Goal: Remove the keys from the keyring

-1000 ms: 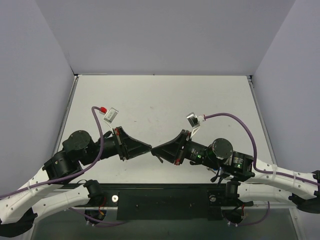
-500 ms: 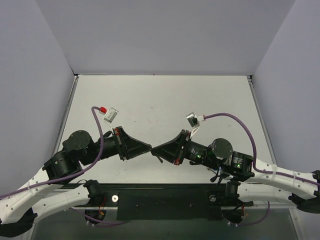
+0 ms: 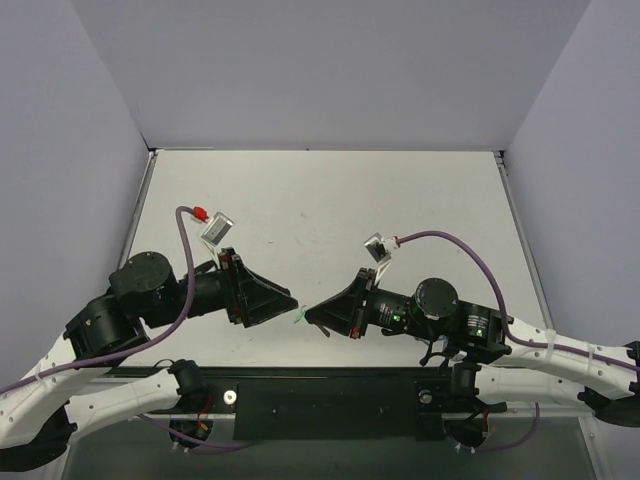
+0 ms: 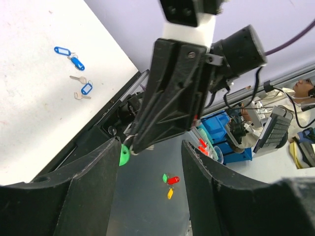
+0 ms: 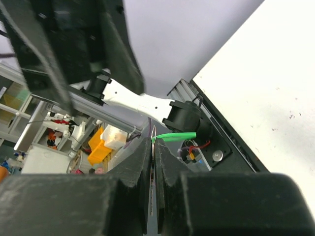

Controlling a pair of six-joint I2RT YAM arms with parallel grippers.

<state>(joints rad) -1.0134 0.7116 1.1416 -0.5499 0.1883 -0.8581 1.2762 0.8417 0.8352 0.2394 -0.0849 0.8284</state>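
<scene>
In the left wrist view my right gripper (image 4: pixel 133 146) hangs above the table's near edge, shut on the thin silvery keyring (image 4: pixel 128 140). The green key piece (image 4: pixel 123 155) dangles from that loop. My left gripper (image 4: pixel 150 150) stands open just short of the right gripper's tip, its fingers (image 4: pixel 93 177) apart from the green piece. From above, the green piece (image 3: pixel 300 316) shows in the small gap between the left gripper (image 3: pixel 288 300) and the right gripper (image 3: pixel 312 312). In the right wrist view the right gripper (image 5: pixel 154 143) pinches a thin metal edge, with the green piece (image 5: pixel 177 136) sticking out sideways. I cannot pick out the silver key.
Several blue-tagged keys (image 4: pixel 75 60) lie on the white table (image 3: pixel 320 200). Red, green and yellow tags (image 4: pixel 170 179) lie on a lower surface beyond the table's near edge. The black base rail (image 3: pixel 330 395) runs just below the grippers. Purple cables (image 3: pixel 470 240) arch over both wrists.
My left gripper has opened and drawn back to the left, away from the right gripper's tip. The green piece now shows in the gap. The right gripper stays shut and has shifted slightly toward the near edge.
</scene>
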